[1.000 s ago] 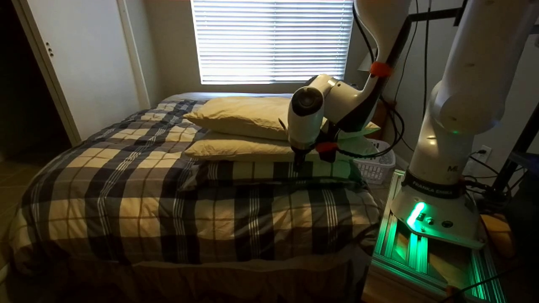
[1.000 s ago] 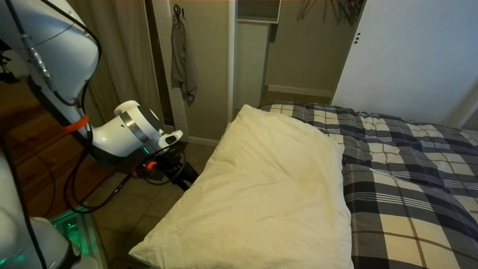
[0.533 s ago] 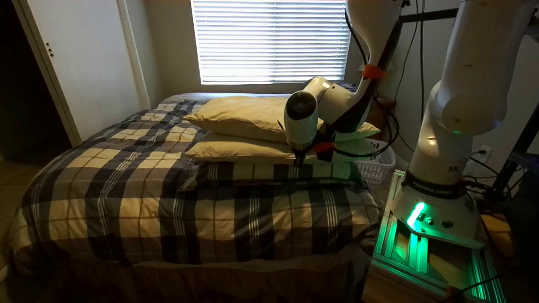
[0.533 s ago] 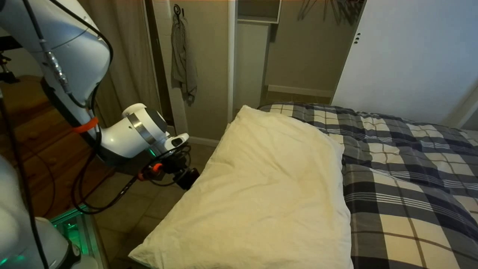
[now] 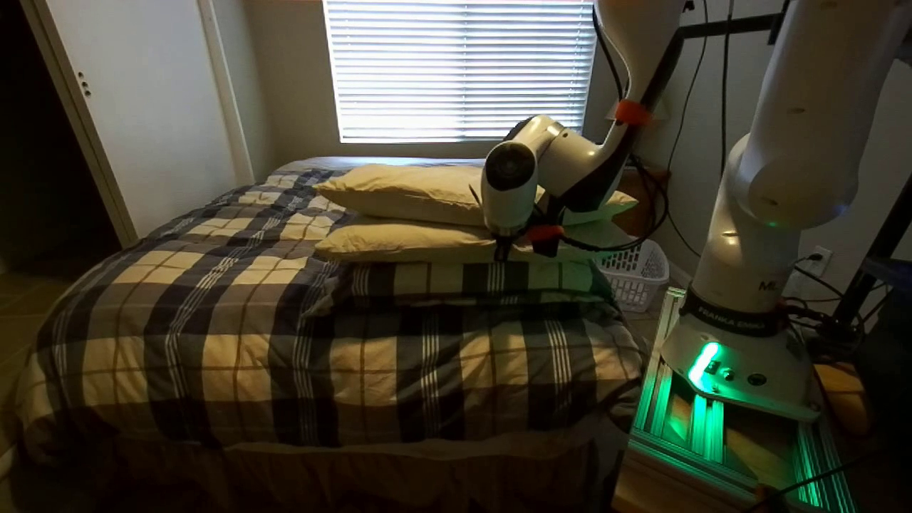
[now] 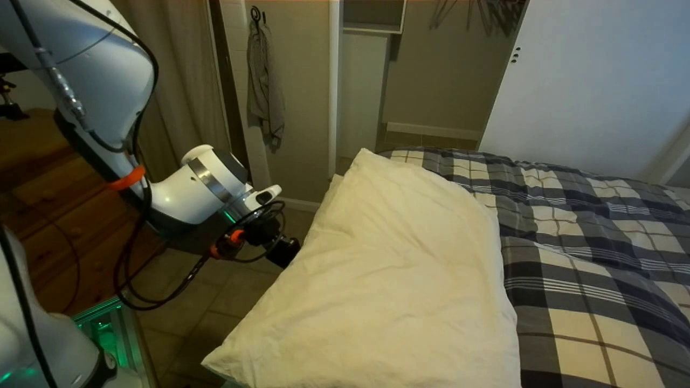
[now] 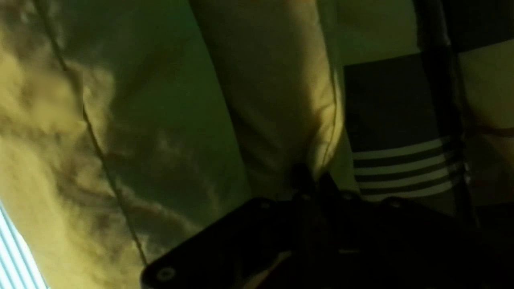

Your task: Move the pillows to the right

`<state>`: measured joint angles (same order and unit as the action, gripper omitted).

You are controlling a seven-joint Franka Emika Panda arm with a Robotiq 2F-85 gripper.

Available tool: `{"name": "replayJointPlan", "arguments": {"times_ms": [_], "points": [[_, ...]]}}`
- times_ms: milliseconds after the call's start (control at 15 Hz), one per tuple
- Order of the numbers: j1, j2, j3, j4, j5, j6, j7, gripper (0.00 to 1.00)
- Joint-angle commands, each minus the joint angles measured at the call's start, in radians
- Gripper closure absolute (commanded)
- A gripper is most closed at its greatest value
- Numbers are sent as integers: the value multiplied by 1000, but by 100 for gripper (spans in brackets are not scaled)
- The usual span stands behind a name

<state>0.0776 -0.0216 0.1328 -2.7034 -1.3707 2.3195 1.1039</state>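
1. I have my Robotiq gripper (image 7: 316, 179) pinching the seamed edge of the lower cream pillow (image 5: 406, 244).
2. The upper cream pillow (image 5: 406, 194) lies stacked on it.
3. Beneath sits the plaid pillow (image 5: 427, 281), on the plaid bedspread (image 5: 235, 335).

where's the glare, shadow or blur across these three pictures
In an exterior view, glare whitens the window, the bed skirt lies in deep shadow, and a green light glows on the robot's base; in an exterior view, the top pillow is lit more evenly; the wrist view is dim and soft, the gripper nearly a black silhouette, with bright blinds in the lower left corner.
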Motion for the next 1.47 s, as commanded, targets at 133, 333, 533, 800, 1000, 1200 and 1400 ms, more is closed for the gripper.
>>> {"name": "replayJointPlan", "arguments": {"times_ms": [133, 333, 533, 800, 1000, 1200, 1400], "points": [[-40, -188, -82, -27, -74, 7, -30, 94], [-68, -286, -137, -18, -97, 38, -30, 94], [-53, -261, -145, 1, -63, 42, -20, 94], [-76, -311, -179, 3, -78, 73, -43, 94], [-75, -311, -178, 3, -78, 73, -43, 94], [-75, -311, -178, 3, -78, 73, -43, 94], [-75, -311, -178, 3, -78, 73, -43, 94]]}}
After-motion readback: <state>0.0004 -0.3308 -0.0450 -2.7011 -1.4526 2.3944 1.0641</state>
